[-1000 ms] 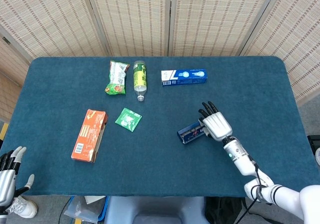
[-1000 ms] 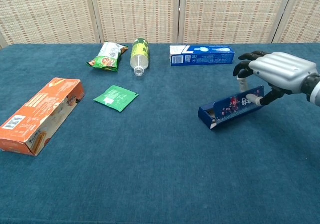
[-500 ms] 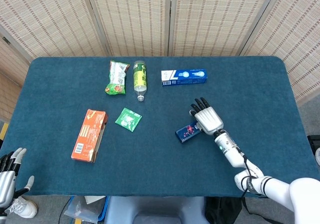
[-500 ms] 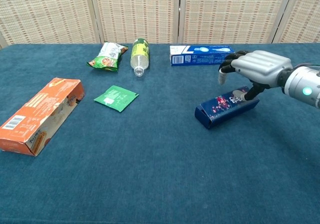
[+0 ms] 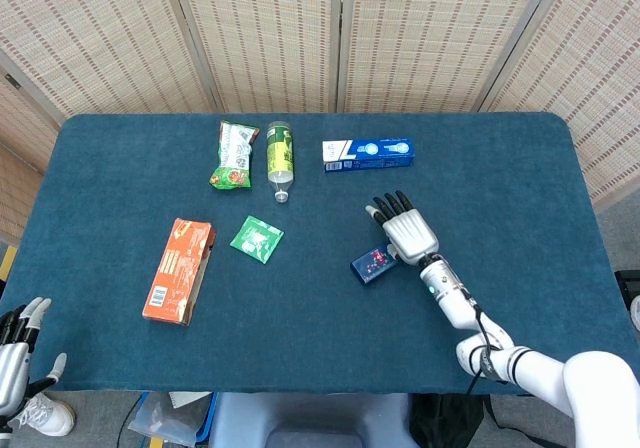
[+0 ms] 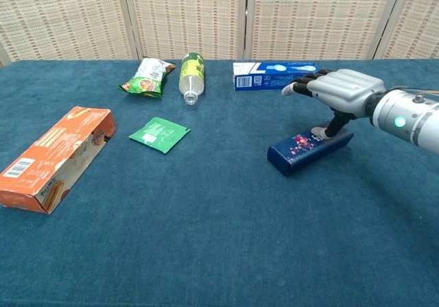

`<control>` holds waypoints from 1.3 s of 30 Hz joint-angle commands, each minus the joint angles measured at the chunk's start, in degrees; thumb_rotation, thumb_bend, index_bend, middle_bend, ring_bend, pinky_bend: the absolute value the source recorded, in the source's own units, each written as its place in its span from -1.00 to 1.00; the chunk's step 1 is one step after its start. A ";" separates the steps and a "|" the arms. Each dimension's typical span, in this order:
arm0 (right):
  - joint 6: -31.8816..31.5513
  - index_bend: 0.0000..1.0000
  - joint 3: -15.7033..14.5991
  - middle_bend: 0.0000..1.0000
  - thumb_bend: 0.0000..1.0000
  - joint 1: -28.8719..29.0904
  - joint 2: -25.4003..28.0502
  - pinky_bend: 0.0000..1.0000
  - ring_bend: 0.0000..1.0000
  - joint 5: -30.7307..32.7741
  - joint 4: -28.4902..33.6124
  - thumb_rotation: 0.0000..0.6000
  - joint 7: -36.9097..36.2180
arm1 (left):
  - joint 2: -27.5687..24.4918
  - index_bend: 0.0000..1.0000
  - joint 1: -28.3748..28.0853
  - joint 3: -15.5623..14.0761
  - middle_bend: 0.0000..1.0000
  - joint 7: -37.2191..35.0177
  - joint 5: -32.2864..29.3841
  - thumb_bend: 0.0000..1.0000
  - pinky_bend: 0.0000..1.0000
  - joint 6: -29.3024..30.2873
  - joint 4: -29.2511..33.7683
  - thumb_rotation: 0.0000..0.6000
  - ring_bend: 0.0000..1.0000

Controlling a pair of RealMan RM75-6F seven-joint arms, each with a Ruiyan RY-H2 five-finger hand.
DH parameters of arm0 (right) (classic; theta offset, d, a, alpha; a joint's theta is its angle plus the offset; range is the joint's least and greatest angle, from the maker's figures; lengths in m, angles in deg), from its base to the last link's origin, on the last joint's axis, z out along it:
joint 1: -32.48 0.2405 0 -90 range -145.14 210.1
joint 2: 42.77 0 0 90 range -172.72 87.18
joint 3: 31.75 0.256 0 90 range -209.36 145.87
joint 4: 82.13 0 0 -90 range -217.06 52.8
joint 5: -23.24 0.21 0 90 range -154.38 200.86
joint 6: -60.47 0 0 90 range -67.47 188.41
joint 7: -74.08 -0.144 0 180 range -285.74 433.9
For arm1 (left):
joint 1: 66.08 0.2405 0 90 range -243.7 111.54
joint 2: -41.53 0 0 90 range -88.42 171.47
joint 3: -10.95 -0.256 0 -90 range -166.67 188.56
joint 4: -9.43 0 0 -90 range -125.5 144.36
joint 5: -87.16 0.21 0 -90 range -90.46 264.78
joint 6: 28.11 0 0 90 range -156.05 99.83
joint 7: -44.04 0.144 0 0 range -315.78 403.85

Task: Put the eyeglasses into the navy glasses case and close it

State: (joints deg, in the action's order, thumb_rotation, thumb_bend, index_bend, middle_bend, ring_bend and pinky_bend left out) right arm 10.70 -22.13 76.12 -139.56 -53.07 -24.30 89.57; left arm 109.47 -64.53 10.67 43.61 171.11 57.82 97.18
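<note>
Since a second ago, the navy glasses case (image 6: 310,151) has been shut and nudged slightly leftward on the table (image 6: 206,238). It lies closed below the right hand (image 6: 337,91), whose fingers (image 6: 302,84) are spread above it while the thumb seemingly presses the lid. At the table's near-left edge, the left hand (image 5: 14,353) is held open.

blue-clothed table (image 5: 120,198), navy glasses case (image 5: 372,264), orange box (image 5: 179,270), bottle (image 5: 280,155)
</note>
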 commanded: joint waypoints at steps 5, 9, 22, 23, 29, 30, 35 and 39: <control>0.58 -0.81 -2.92 -0.88 -0.46 -2.09 8.13 -1.00 -1.00 -1.19 10.50 1.00 -1.80 | 0.20 -1.00 -0.38 0.05 -1.00 0.33 0.01 -0.29 -1.00 -0.60 0.09 1.00 -1.00; 2.93 -0.81 -3.74 -0.88 -0.53 -1.81 9.19 -1.00 -1.00 0.43 11.80 1.00 0.80 | 0.23 -1.00 -0.64 -0.07 -1.00 0.78 0.36 -0.29 -1.00 -0.86 0.55 1.00 -1.00; 7.50 -0.34 -2.62 -0.91 -0.52 1.37 4.48 -1.00 -1.00 5.17 6.12 1.00 3.88 | -0.33 -1.00 0.03 -0.10 -1.00 0.71 -0.43 -0.28 -1.00 -0.39 0.86 1.00 -1.00; 7.38 -0.24 -2.54 -0.89 -0.49 1.47 4.20 -1.00 -1.00 5.09 5.62 1.00 3.52 | -0.31 -1.00 0.02 -0.06 -1.00 0.74 -0.45 -0.29 -1.00 -0.39 0.87 1.00 -1.00; 6.79 0.02 -2.81 -0.79 -0.42 1.61 3.30 -1.00 -1.00 4.05 3.90 1.00 1.49 | -0.29 -1.00 -0.22 -0.02 -1.00 1.08 -0.30 -0.28 -1.00 -0.64 1.03 1.00 -1.00; 6.76 0.02 -2.91 -0.79 -0.42 1.62 3.37 -1.00 -1.00 3.85 3.87 1.00 1.28 | -0.30 -1.00 -0.26 0.02 -1.00 1.12 -0.30 -0.28 -1.00 -0.65 1.06 1.00 -1.00; 6.76 -0.36 -3.42 -0.86 -0.53 1.37 4.45 -1.00 -1.00 3.43 4.93 1.00 0.40 | -0.37 -1.00 -0.48 0.18 -1.00 1.45 -0.35 -0.29 -1.00 -0.81 1.31 1.00 -1.00; 5.01 -0.97 -3.44 -0.97 -0.59 0.56 5.69 -1.00 -1.00 3.22 6.74 1.00 0.31 | -0.38 -1.00 -0.81 0.35 -1.00 1.81 -0.26 -0.29 -1.00 -1.00 1.55 1.00 -1.00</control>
State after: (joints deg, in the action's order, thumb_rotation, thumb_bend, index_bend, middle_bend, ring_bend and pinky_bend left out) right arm 16.56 -25.57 77.08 -134.36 -49.69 -18.18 89.95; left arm 109.10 -65.31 11.00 45.37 170.83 56.84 98.70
